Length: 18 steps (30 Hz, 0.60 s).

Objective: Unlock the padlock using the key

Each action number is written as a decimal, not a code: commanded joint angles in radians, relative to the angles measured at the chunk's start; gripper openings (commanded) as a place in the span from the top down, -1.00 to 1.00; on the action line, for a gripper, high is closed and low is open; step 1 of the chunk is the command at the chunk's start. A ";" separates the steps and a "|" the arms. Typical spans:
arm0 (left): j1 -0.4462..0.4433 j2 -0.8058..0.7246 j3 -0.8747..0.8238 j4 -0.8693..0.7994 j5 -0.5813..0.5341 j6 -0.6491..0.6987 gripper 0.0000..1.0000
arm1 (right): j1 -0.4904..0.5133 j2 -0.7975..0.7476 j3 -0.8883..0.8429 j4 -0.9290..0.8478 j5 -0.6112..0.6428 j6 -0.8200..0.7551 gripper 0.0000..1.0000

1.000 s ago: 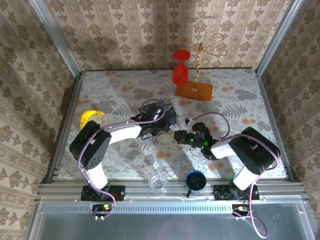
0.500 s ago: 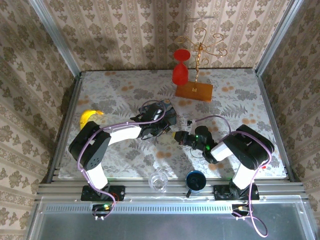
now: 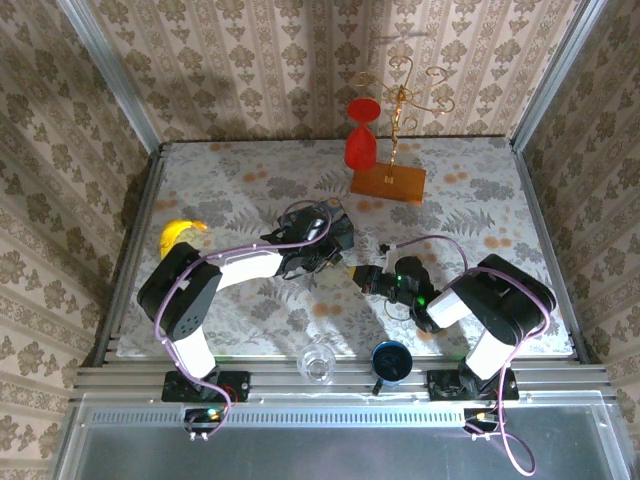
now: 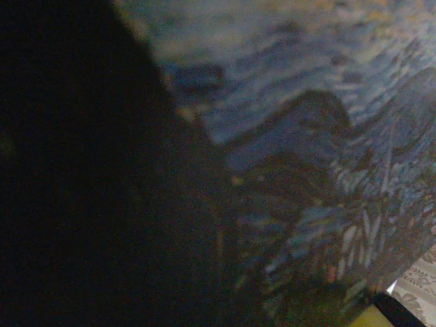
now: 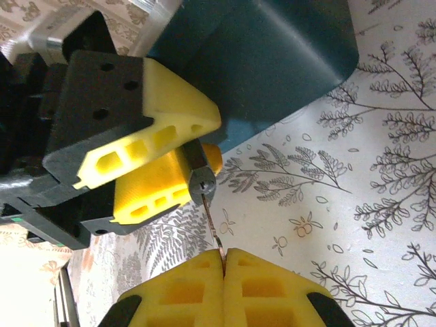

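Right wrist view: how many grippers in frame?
2. The right gripper is at the bottom edge, shut on the key. The left gripper is at upper left, clamped on the padlock.

Banana [image 3: 180,233] — glass [image 3: 317,362] — red goblet [image 3: 361,135]

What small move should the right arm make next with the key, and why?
Probably ease the right gripper straight forward. Shut, it pinches the key, whose tip meets the dark face of the padlock held by the left gripper, yet much blade shows, so it seems not fully seated.
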 commanded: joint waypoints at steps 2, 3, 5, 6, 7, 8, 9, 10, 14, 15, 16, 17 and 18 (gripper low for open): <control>0.002 -0.037 0.008 0.035 0.020 -0.032 1.00 | -0.004 -0.023 0.010 -0.009 0.021 0.004 1.00; 0.001 -0.036 0.007 0.036 0.020 -0.034 1.00 | -0.004 -0.021 0.016 -0.012 0.023 0.003 1.00; 0.001 -0.037 0.007 0.037 0.022 -0.034 1.00 | -0.004 -0.016 0.021 -0.009 0.026 0.003 1.00; 0.002 -0.039 0.007 0.037 0.022 -0.034 1.00 | -0.004 -0.012 0.024 -0.008 0.027 0.003 1.00; 0.002 -0.039 0.005 0.038 0.022 -0.035 1.00 | -0.004 -0.008 0.027 -0.007 0.028 0.003 1.00; 0.001 -0.039 0.004 0.039 0.022 -0.037 1.00 | -0.004 -0.005 0.029 -0.005 0.027 0.005 1.00; 0.002 -0.039 0.003 0.041 0.022 -0.040 1.00 | -0.005 -0.001 0.031 0.000 0.027 0.009 1.00; 0.002 -0.037 0.002 0.043 0.022 -0.040 1.00 | -0.004 0.004 0.031 0.007 0.025 0.011 1.00; 0.002 -0.034 -0.001 0.054 0.023 -0.052 1.00 | -0.002 0.027 0.037 0.027 0.021 0.021 1.00; 0.002 -0.033 -0.002 0.061 0.026 -0.054 1.00 | -0.002 0.033 0.039 0.035 0.019 0.021 1.00; 0.002 -0.032 -0.004 0.064 0.026 -0.053 1.00 | -0.002 0.040 0.040 0.040 0.018 0.025 1.00; 0.002 -0.031 -0.004 0.065 0.028 -0.053 1.00 | -0.002 0.047 0.040 0.048 0.017 0.029 1.00; 0.002 -0.031 -0.005 0.067 0.029 -0.054 1.00 | -0.002 0.055 0.041 0.053 0.018 0.031 1.00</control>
